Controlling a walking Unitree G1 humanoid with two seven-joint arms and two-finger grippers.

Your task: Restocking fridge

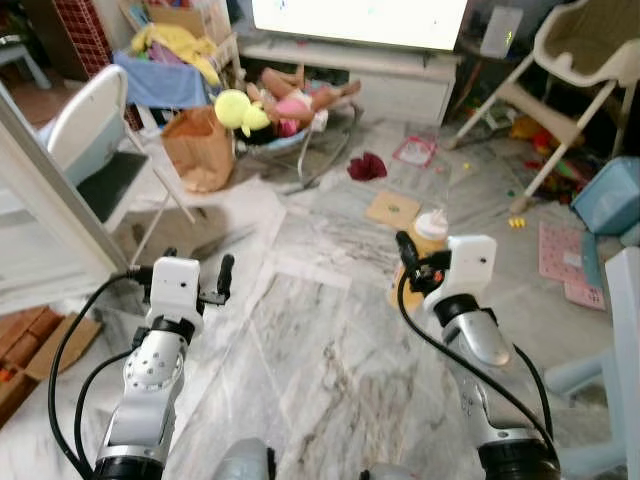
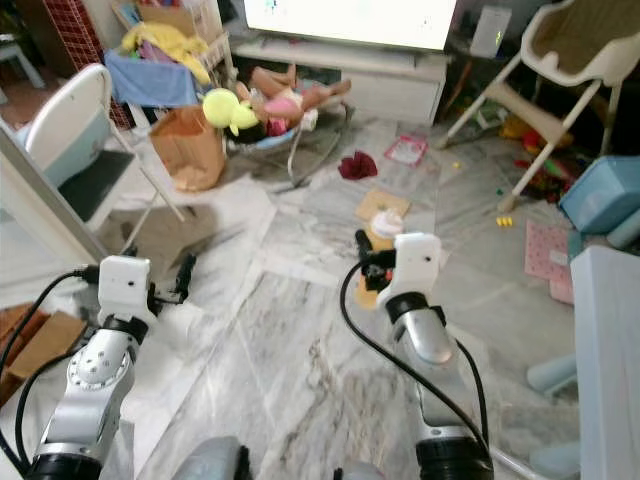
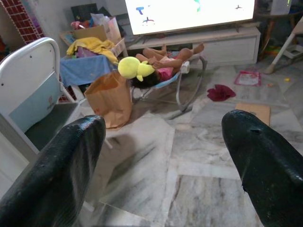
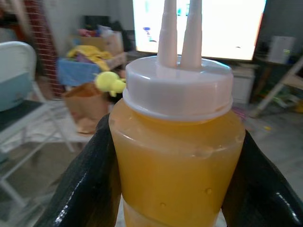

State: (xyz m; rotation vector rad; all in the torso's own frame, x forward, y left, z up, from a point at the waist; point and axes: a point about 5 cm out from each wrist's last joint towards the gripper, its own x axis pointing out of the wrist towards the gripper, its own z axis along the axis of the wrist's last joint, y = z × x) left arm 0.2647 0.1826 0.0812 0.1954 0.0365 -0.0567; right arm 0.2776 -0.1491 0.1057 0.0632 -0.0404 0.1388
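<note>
The right gripper [image 4: 175, 156] has its two black fingers [image 4: 83, 189] pressed against opposite sides of a squeeze bottle [image 4: 177, 142] of orange-yellow sauce, white twin-nozzle cap uppermost — upright, most likely, so nothing runs toward the cap while it is carried. From the head camera the bottle [image 1: 428, 240] rides out ahead of the robot at the end of the raised right arm, above the marble floor [image 1: 330, 340] and clear of the toys strewn beyond. The left gripper [image 3: 161, 156] holds nothing, fingers spread wide (presumably kept free for a fridge door), and points toward a baby bouncer [image 3: 165, 75] and a brown paper bag [image 3: 111, 97]. No fridge is in sight, so the bottle seems to be mid-carry.
</note>
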